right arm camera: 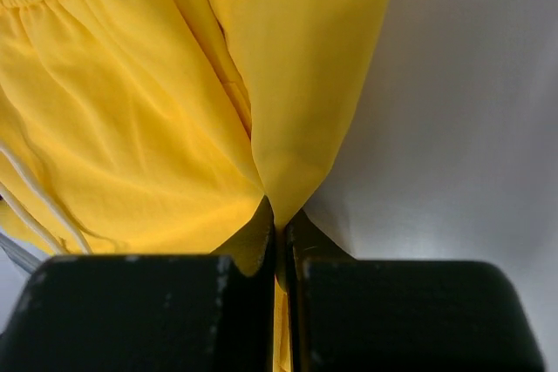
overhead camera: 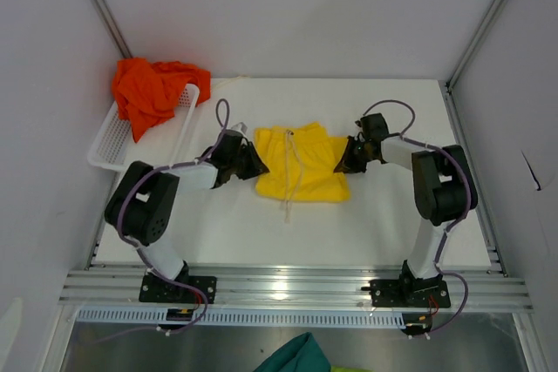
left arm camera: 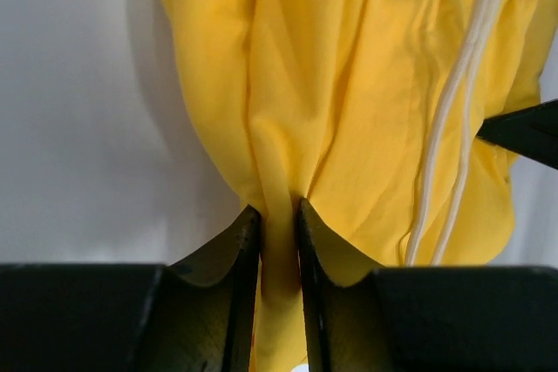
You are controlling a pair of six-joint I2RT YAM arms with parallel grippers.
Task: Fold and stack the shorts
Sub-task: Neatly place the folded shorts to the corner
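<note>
The top camera is looking down from behind over the whole table [overhead camera: 261,224]. Both wrist cameras are sitting very close, seemingly facing each other across the yellow shorts [overhead camera: 301,163].

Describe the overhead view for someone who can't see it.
The left gripper and right gripper pinch opposite sides of yellow shorts spread on a white table. A white basket at far left holds crumpled orange-red shorts.

Bright yellow shorts [overhead camera: 316,172], white drawstrings [overhead camera: 291,170], orange-red shorts [overhead camera: 150,89], white basket [overhead camera: 106,145]
</note>
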